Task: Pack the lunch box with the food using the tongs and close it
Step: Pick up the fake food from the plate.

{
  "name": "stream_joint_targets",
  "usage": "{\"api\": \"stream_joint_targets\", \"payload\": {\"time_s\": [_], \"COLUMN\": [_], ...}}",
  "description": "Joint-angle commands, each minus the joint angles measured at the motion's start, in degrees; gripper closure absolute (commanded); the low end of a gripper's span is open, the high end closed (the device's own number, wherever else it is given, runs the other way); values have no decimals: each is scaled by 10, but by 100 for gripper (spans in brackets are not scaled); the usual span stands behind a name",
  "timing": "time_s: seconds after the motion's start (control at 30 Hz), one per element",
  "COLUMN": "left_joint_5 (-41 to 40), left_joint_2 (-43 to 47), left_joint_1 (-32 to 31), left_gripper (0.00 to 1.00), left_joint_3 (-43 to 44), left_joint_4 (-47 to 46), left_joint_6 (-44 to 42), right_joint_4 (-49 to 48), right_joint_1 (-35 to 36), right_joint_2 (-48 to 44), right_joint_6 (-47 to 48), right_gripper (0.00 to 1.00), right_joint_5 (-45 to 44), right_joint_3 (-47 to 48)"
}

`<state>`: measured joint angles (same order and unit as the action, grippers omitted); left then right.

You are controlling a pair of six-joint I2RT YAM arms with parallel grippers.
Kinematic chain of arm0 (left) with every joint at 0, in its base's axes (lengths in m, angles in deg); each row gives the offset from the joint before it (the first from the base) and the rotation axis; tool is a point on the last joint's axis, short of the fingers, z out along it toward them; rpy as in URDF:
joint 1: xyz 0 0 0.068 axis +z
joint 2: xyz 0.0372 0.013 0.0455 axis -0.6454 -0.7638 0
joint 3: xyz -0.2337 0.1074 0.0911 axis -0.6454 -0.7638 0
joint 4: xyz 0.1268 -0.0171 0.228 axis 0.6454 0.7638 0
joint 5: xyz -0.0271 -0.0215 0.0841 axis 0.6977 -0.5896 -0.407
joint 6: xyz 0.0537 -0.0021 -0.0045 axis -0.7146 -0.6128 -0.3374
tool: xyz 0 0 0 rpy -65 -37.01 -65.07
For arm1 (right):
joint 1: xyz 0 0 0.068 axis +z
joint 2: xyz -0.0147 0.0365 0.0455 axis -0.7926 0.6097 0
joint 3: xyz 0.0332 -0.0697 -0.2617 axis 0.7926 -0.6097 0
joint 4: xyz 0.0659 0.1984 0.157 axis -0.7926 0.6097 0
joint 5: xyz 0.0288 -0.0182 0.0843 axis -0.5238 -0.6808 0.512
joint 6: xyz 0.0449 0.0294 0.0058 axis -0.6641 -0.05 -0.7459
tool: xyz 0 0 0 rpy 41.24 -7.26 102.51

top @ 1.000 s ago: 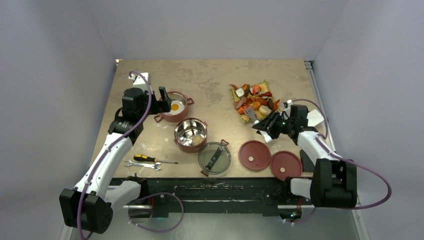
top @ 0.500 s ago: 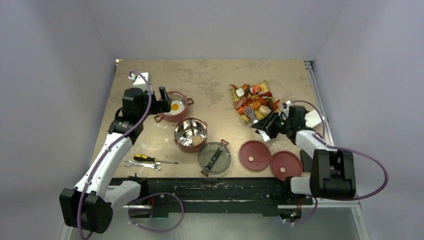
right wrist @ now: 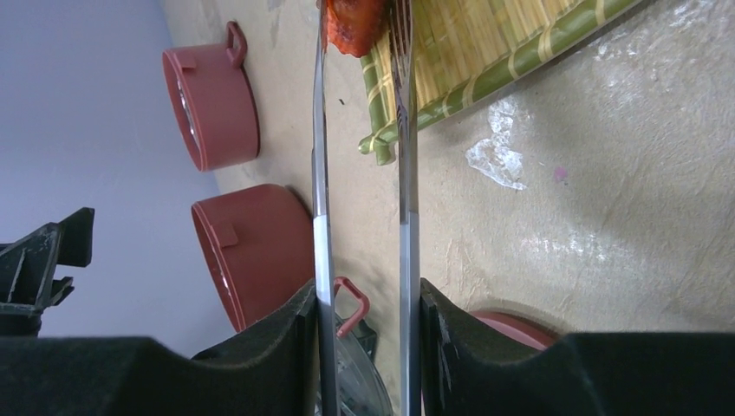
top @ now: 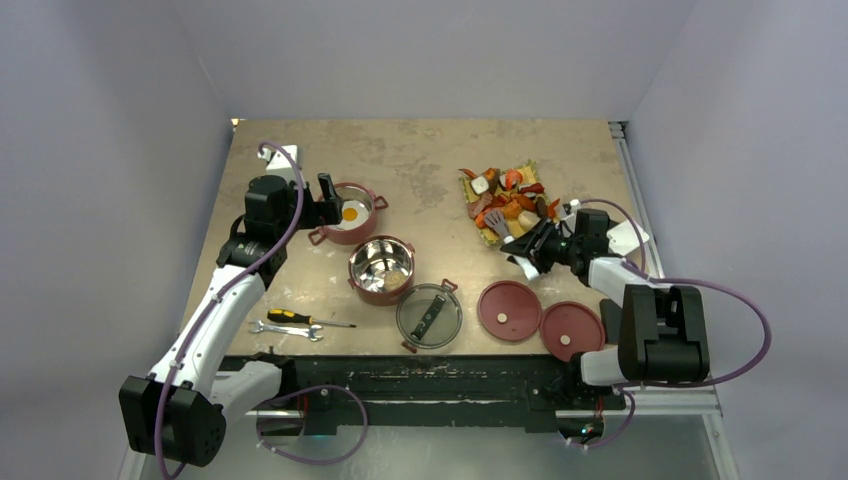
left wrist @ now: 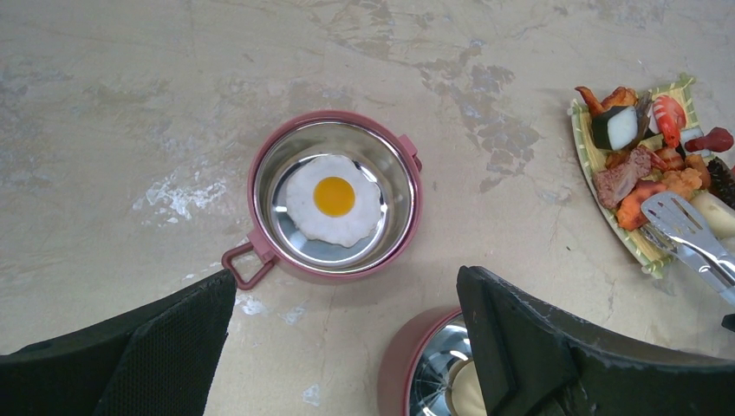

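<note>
Two round red bowls (left wrist: 390, 186), steel-lined | tongs (left wrist: 685, 227) slim, shiny | mat (right wrist: 468, 61) woven

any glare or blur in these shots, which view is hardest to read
Top view: even light, sharp, food tiny, lower steel bowl glints. Left wrist view: crisp, slight shine inside the egg's bowl. Right wrist view: hardest, scene turned sideways, white streak on the tongs, dark right claw filling the bottom.

We see a red bowl (left wrist: 334, 116) on the table (left wrist: 173, 87), a fried egg (left wrist: 334, 199) lying flat in its steel bottom. A second bowl (left wrist: 407, 364) peeks in at the lower edge. At right, the tongs (left wrist: 685, 230) reach over food (left wrist: 646, 169) heaped on a mat (left wrist: 592, 156). Our left gripper (left wrist: 347, 282) stands spread wide, empty.
</note>
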<state>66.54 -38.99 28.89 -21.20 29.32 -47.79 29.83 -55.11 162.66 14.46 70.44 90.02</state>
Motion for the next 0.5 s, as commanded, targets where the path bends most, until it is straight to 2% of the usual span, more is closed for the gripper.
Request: {"api": "stream_joint_targets", "payload": {"time_s": [0.0, 0.23, 0.47], "left_joint_5": [-5, -7, -7], "left_joint_2": [-1, -1, -1], "left_joint_1": [3, 3, 3], "left_gripper": [1, 1, 1], "left_joint_3": [0, 0, 0], "left_joint_4": [-21, -21, -21], "left_joint_6": [6, 6, 6], "right_joint_4": [-42, -65, -82], "right_joint_1": [-1, -1, 0], "right_joint_2": [-4, -2, 14], "right_joint_6": [-11, -25, -24], "right_gripper": [60, 67, 65], "right_joint_5": [23, 33, 35], "right_joint_3": [17, 15, 11]}}
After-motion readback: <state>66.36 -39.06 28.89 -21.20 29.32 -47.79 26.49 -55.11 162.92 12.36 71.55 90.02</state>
